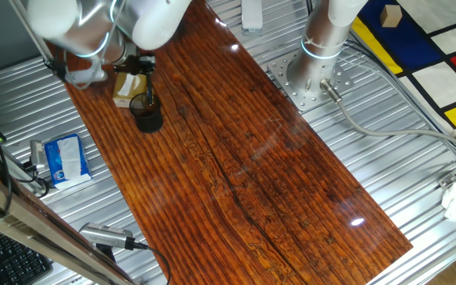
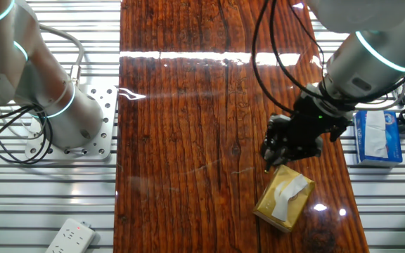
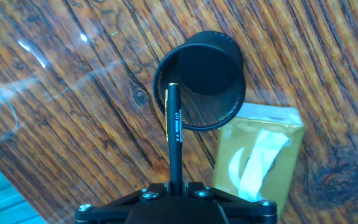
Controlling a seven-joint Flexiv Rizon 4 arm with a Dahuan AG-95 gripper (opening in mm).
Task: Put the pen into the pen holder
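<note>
Bright, even overhead light — white glare streaks across the glossy table (image 2: 188, 105), all views fairly sharp.

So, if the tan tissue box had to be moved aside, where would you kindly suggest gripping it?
Grip the tissue box across its narrow width, on the two long side faces, coming straight down from above. It lies flat, its opening faces up, and the pen holder crowds one end, so approach mid-length or toward the far end.
</note>
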